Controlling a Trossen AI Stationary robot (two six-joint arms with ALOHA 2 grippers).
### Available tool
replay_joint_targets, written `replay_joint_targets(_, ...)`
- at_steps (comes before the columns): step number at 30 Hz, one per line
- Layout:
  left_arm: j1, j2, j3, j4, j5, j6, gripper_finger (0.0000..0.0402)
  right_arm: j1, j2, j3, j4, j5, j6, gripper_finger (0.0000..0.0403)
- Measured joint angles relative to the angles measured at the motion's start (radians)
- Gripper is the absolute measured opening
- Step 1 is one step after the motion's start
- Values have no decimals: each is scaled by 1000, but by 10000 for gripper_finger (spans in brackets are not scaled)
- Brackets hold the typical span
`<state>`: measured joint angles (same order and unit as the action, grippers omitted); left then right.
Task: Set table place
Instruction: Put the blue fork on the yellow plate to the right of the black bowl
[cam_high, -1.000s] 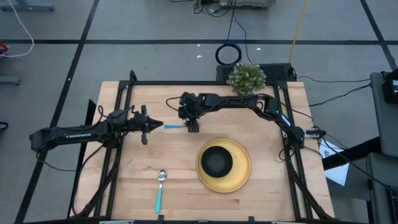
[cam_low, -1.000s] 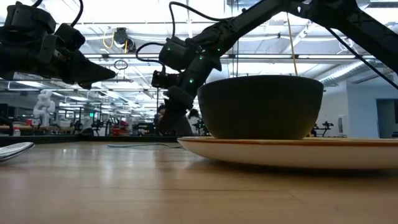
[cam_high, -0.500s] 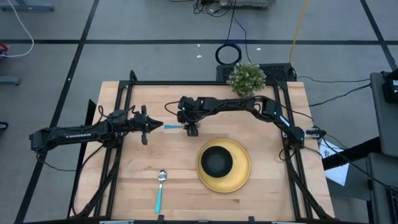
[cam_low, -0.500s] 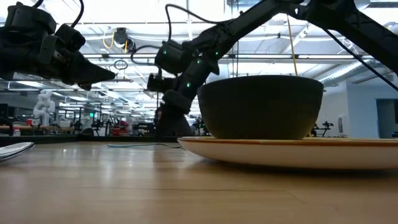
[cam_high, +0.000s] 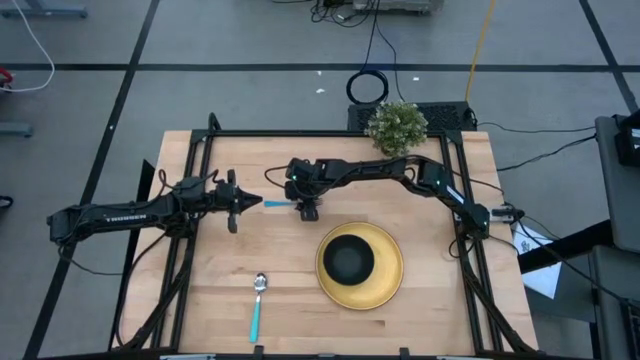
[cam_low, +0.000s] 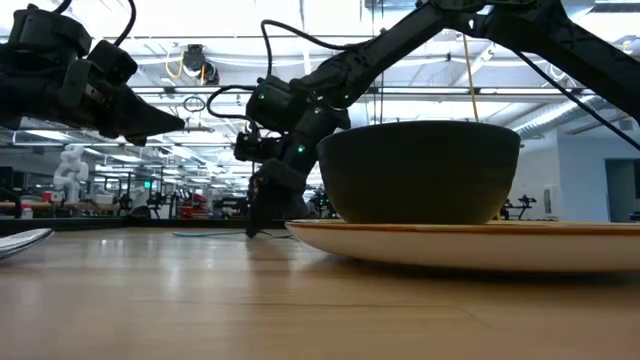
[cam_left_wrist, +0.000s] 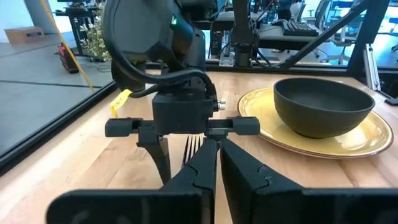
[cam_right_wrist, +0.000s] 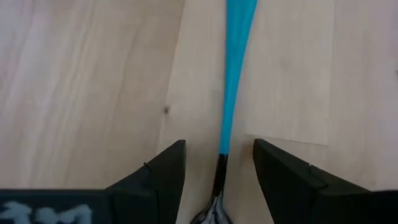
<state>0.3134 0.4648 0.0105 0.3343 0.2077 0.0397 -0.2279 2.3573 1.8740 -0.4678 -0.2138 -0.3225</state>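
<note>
table (cam_high: 430, 170): light wooden top with a black rail frame, carrying every piece of the setting
plate (cam_high: 389, 285): round and yellow, flat on the table, near the right fingers on the side away from the plant, well apart from the left fingers
bowl (cam_high: 349, 260): black, smaller than the plate, sitting in the middle of it
potted plant (cam_high: 396, 126): small and green, at the far edge of the table, well apart from both sets of fingers
right gripper (cam_high: 309, 211): pointed down at the table, fingers (cam_right_wrist: 283, 177) spread wide with one on each side of the fork, gripping nothing
left gripper (cam_high: 252, 201): held above the table and aimed at the right one, fingers (cam_left_wrist: 249, 174) pressed together with nothing between them, tips just short of the fork's handle end
spoon (cam_high: 257, 304): turquoise handle, metal head, lying flat well apart from both sets of fingers, well apart from the plate too
fork (cam_high: 281, 203): turquoise handle, lying flat on the table; its neck and tines pass between the right fingers, handle stretching toward the left fingers
</note>
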Motion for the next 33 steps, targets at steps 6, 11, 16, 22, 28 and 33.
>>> replay_joint_targets(6, 0, 0, 0, -2, 0, 3, 28, 0, 0, 0, 7, 0, -4, 162)
replay_joint_targets(11, 0, 0, 0, -2, 0, 3, 28, 0, 0, 0, 7, 0, -17, 116)
replay_joint_targets(16, 0, 0, 0, -2, 0, 1, 28, 0, 20, 1, 18, -6, -30, 69)
replay_joint_targets(22, 0, 0, 0, -2, 0, -1, 28, -1, 66, 5, 8, -28, -32, 46)
replay_joint_targets(28, 0, 0, 0, -2, 0, 2, 28, -1, 62, 4, -11, -26, -64, 10)
replay_joint_targets(33, 0, 0, 0, -5, 0, 2, 28, 2, 28, 2, -15, -16, -140, 5)
